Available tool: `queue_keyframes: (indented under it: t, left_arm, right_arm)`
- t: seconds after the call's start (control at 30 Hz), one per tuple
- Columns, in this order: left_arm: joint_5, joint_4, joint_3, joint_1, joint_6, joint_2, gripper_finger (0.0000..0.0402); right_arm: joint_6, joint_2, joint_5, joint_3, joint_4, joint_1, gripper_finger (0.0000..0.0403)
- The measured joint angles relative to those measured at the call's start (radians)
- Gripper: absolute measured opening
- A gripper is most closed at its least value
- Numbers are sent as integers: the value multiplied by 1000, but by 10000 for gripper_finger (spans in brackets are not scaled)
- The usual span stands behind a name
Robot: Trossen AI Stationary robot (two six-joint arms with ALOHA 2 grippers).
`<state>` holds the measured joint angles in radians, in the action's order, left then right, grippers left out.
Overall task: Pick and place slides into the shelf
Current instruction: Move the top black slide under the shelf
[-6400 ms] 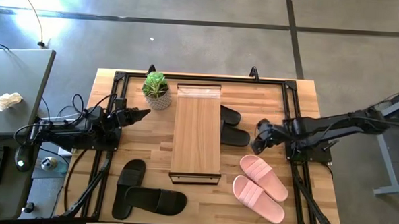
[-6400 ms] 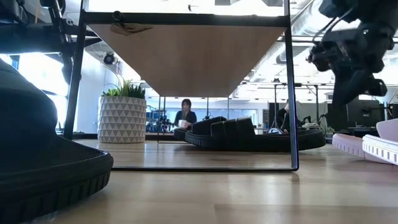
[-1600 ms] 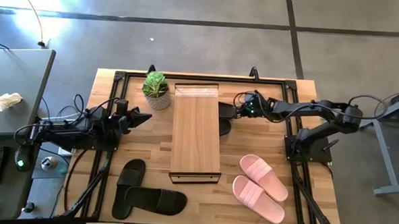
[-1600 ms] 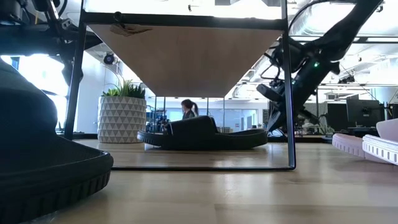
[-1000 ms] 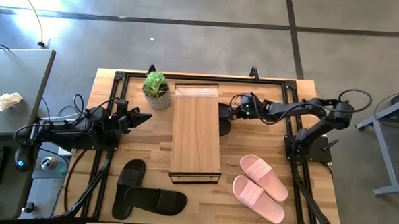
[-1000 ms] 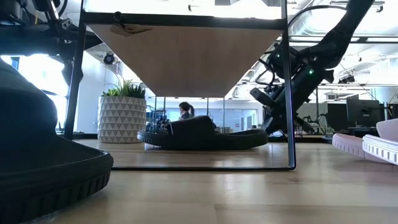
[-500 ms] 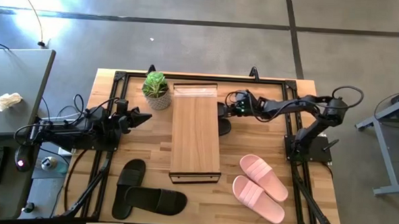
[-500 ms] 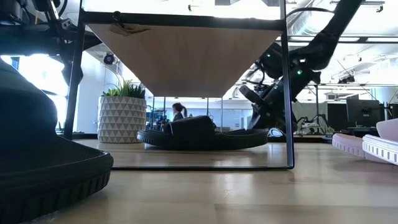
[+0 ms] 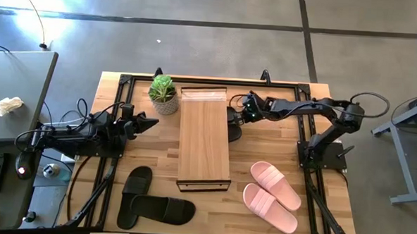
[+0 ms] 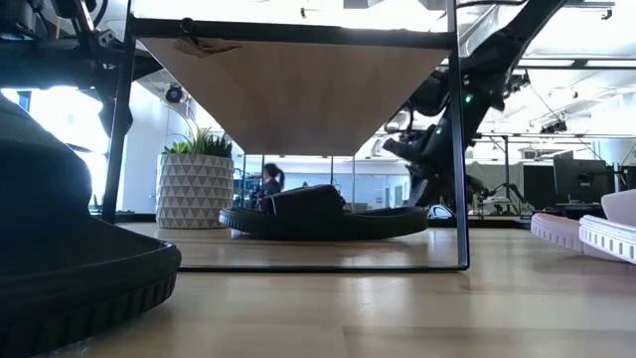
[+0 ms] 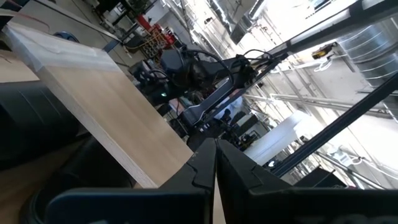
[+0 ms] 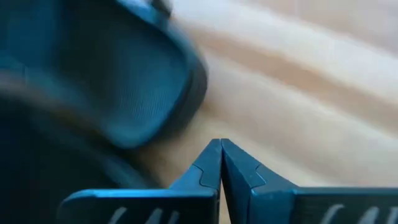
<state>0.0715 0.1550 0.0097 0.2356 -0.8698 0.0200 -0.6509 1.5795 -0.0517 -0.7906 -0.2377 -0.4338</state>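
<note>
Wooden surface (image 9: 278, 145) filling the middle of the high view, carrying the shelf (image 9: 205, 138) as a long plank running top to bottom at frame centre. Lying half tucked under the shelf's right edge, upper centre of the frame: black slides (image 9: 233, 124), only a dark sliver showing from above. Showing in the low view as a flat black pair (image 10: 323, 214) resting on the table top beneath the plank, long axis running left to right there. Reaching in from the right of the high view, right tool (image 9: 242, 109) sitting just right of that sliver, fingers pinched closed on nothing, tip pointing leftward at the shoe; black slide looming close ahead in the right wrist view (image 12: 124, 81). Clearly the nearer arm for this pair, probably nudging it deeper under the plank. Waiting at frame left, left tool (image 9: 150, 119), closed and empty, aimed at the shelf's left edge. Lying outside the shelf: two black slides (image 9: 152, 201) at lower left, nearer the left arm, and two pink slides (image 9: 272, 194) at lower right, nearer the right arm.
</note>
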Motion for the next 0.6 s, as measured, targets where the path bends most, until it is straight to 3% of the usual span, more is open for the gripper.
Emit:
queue_keyframes:
  t: [0.23, 0.37, 0.6]
  left_arm:
    - [0, 1, 0, 0, -2, 0, 3]
    - [0, 1, 0, 0, -2, 0, 3]
    - [0, 2, 0, 0, -2, 0, 3]
  right_arm:
    - [-3, -135, -34, -12, -280, 81, 0]
    - [-33, -159, 14, -13, -275, 132, 0]
    - [-131, -73, 21, -13, -238, 208, 0]
